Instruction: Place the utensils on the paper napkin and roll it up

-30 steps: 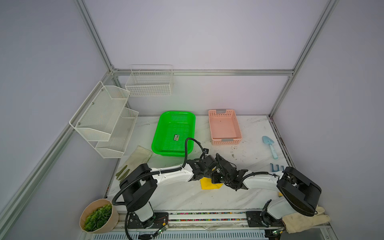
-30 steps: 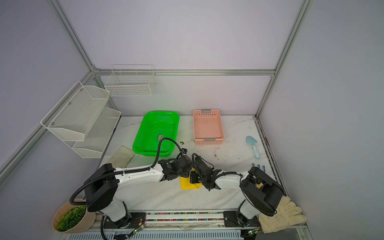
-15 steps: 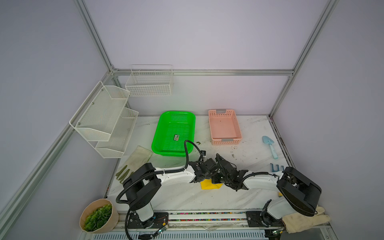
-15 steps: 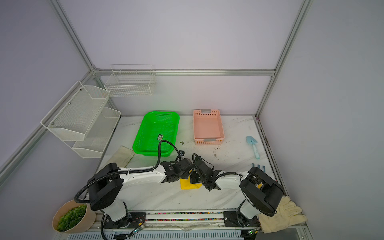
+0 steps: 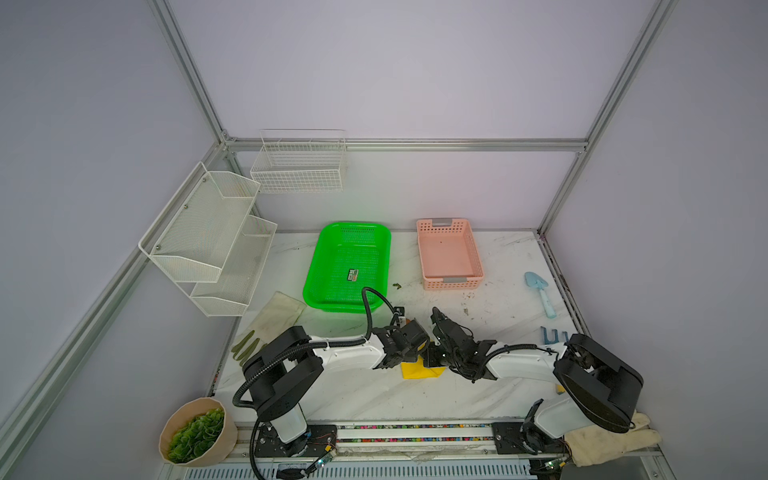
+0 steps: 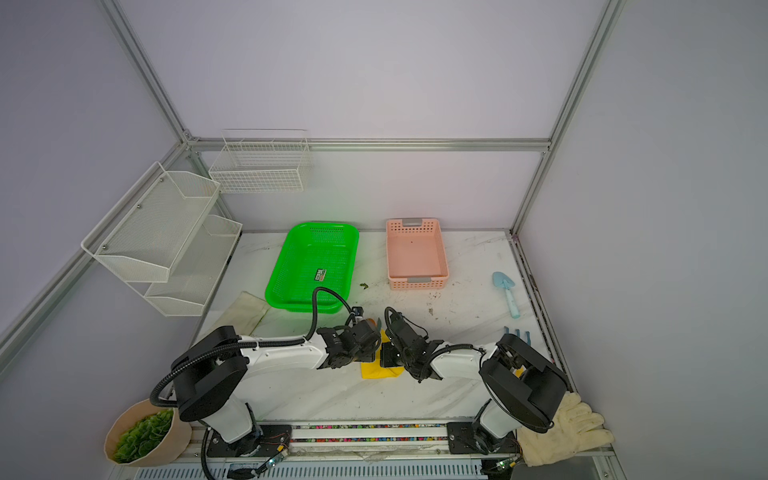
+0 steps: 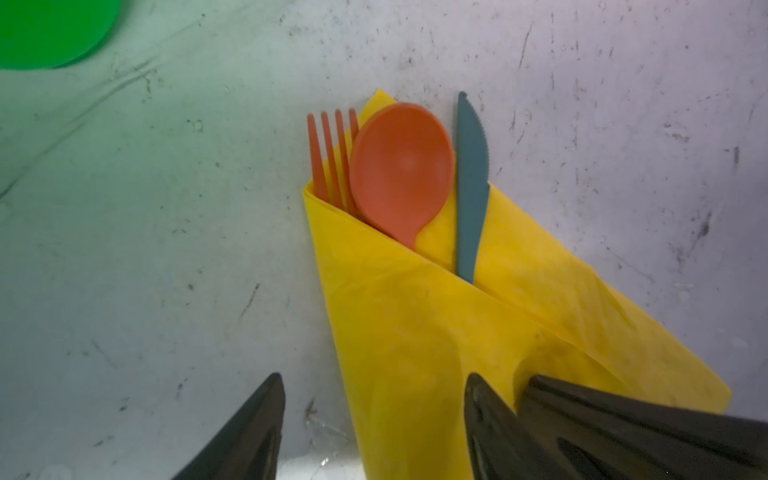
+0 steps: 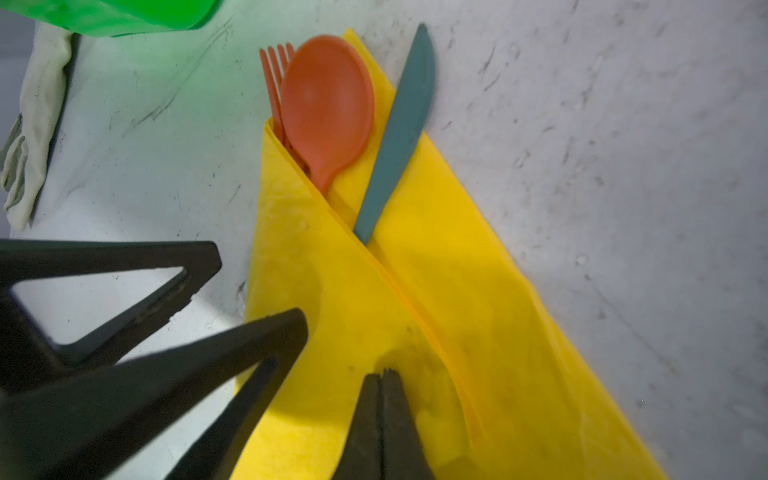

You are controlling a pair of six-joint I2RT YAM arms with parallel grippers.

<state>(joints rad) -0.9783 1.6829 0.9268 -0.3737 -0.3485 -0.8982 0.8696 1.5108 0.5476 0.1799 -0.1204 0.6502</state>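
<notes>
The yellow paper napkin (image 7: 415,332) lies on the table with one side folded over the utensils. An orange fork (image 7: 328,158), an orange spoon (image 7: 401,166) and a teal knife (image 7: 471,187) stick out of the fold. My left gripper (image 7: 374,399) is open, one finger over bare table and the other over the napkin's folded part. My right gripper (image 8: 382,374) is shut, its tips pressing down on the folded napkin (image 8: 374,291) next to the left fingers (image 8: 291,328). In both top views the two wrists meet over the napkin (image 5: 419,370) (image 6: 376,370) and hide most of it.
A green basket (image 5: 349,266) and a pink basket (image 5: 449,253) stand behind the arms. A light blue shovel (image 5: 540,291) lies at the right. Cream gloves lie at left (image 5: 278,316) and front right (image 5: 611,440). A plant pot (image 5: 195,432) sits front left, below the wire shelves (image 5: 208,241).
The left wrist has shifted only slightly over the napkin. The right gripper and the napkin have stayed in place.
</notes>
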